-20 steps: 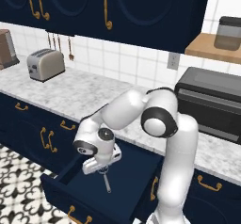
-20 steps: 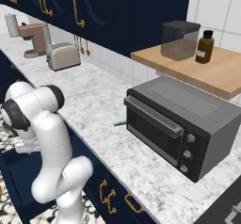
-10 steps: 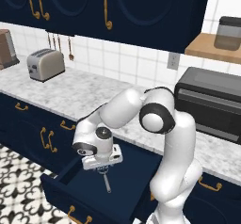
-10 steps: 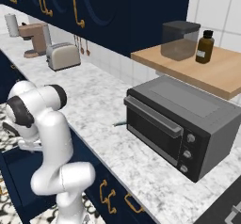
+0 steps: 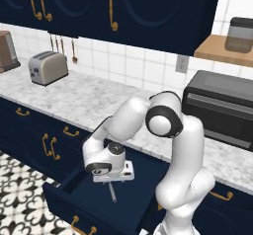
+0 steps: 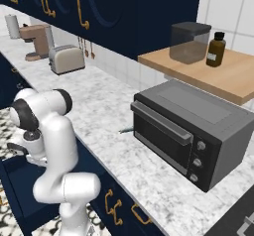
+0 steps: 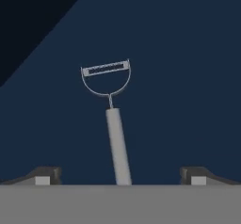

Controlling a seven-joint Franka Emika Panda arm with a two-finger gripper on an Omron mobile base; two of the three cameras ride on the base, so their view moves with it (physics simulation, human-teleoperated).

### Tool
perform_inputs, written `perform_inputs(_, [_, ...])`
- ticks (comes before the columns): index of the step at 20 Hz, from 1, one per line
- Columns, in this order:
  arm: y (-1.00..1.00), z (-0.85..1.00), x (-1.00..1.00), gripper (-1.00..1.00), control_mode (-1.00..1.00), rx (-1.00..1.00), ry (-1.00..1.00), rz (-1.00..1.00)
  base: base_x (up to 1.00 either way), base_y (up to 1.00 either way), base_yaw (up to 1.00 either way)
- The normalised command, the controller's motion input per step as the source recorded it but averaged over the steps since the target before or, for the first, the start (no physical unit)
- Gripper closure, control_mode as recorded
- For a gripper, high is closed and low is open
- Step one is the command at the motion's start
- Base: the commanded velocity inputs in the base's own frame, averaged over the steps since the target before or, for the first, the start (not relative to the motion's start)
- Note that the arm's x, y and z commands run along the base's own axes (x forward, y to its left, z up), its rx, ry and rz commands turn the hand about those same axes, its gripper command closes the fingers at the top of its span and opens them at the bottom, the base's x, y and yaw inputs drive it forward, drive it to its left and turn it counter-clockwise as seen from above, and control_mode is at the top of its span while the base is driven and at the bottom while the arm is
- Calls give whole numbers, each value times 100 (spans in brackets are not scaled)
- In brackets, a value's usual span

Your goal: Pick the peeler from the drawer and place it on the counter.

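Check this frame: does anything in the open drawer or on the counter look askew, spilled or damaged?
Nothing stands out. The peeler lies flat and whole on the floor of the open drawer, with the open gripper poised above its handle, one fingertip on each side. The counter shows no spill, and the toaster and oven sit squarely.

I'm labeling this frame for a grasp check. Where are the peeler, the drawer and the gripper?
peeler (image 7: 117,148): hand view, middle of its handle.
drawer (image 5: 66,192): left base view, its front wall.
gripper (image 7: 120,178): hand view, midway between its spread, open fingertips.
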Motion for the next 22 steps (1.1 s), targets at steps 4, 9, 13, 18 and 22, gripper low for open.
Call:
perform_inputs(4, [29, -45, 54, -100, -100, 0, 0, -3, 0, 0, 0])
perform_inputs(9, [53, -40, 31, -100, -100, -3, 0, -2, 0, 0, 0])
perform_inputs(13, [39, -56, 20, -100, -100, -6, 0, -2, 0, 0, 0])
perform_inputs(18, [6, -64, 11, -100, -100, -6, 0, -2, 0, 0, 0])
perform_inputs(22, [-15, -57, 0, -100, -100, -3, -1, 0, 0, 0, 0])
